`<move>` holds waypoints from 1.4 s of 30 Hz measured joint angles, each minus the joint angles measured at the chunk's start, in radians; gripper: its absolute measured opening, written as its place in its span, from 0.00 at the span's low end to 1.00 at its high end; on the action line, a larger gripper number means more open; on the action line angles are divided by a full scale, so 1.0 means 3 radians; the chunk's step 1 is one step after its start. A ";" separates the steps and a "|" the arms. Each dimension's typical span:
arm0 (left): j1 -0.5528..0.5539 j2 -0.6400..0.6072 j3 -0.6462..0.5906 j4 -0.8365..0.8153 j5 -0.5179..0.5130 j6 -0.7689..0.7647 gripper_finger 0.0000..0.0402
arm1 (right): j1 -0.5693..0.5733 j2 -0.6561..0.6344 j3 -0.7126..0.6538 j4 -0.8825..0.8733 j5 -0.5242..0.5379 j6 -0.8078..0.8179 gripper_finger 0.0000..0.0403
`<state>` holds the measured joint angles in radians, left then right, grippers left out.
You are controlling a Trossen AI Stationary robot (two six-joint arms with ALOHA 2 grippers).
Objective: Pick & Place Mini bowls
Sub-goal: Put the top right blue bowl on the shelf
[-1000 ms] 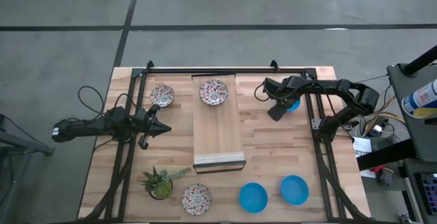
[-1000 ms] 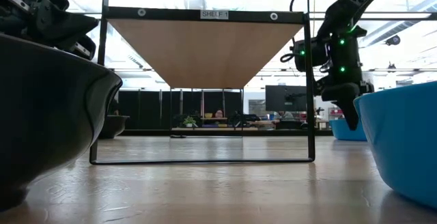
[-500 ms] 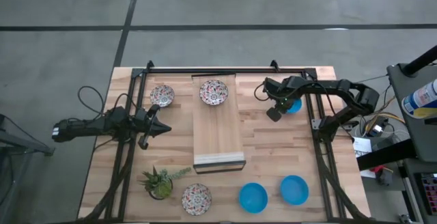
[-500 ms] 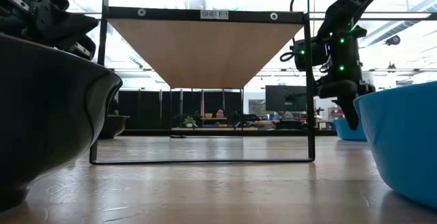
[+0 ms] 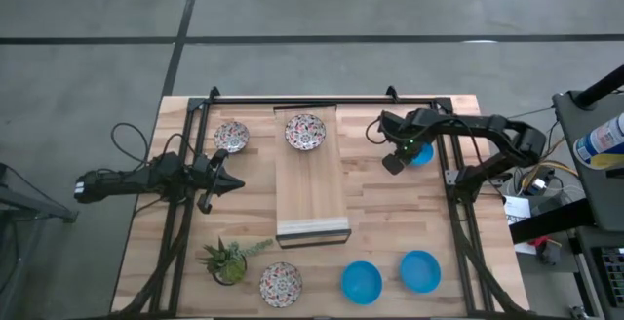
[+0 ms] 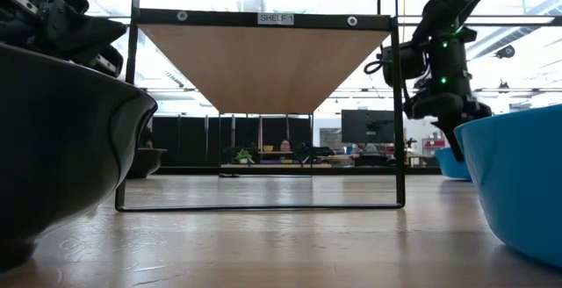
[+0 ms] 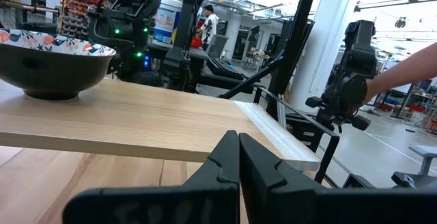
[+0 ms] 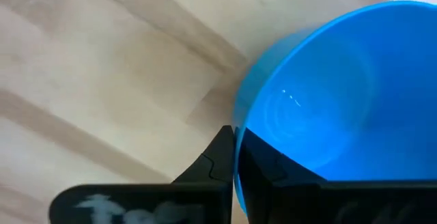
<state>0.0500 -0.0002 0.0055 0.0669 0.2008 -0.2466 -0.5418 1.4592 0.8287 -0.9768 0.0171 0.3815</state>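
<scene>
My right gripper is shut on a plain blue mini bowl at the table's far right; both also show in the low view, the gripper above the bowl. Two more blue bowls rest on their bases at the near edge. One patterned bowl stands on the wooden shelf board, another left of it, and a third at the near edge. My left gripper is shut and empty, left of the board. My right gripper pinches the blue bowl's rim on the side toward the table's middle. One finger is outside the wall and the other inside. The fingers point down from above. I cannot tell whether the bowl is clear of the table.
A black frame surrounds the shelf board, with posts along both sides. A small green potted plant stands near the front left, beside the patterned bowl. In the low view a blue bowl and a dark bowl stand close to the camera.
My right gripper has shifted a little toward the table's right edge and slightly up, and the blue bowl has moved with it.
</scene>
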 joint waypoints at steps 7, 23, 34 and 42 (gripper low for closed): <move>0.0000 0.0000 0.0000 -0.0001 0.0000 0.0000 0.00 | 0.0155 -0.0080 0.0239 -0.0409 -0.0084 -0.0024 0.02; 0.0000 0.0000 0.0000 -0.0001 0.0001 0.0000 0.00 | 0.1054 -0.0086 0.1390 -0.1483 -0.0060 -0.0255 0.02; 0.0001 0.0000 0.0000 -0.0001 0.0000 0.0000 0.00 | 0.2022 -0.0040 0.2378 -0.1051 -0.0040 -0.0367 0.02; 0.0000 0.0000 0.0000 -0.0001 0.0000 0.0000 0.00 | 0.2620 0.0425 0.2796 -0.0957 0.0561 -0.0747 0.02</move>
<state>0.0500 -0.0002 0.0055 0.0666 0.2008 -0.2466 0.2442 1.5868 1.6674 -1.2639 0.1853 0.1573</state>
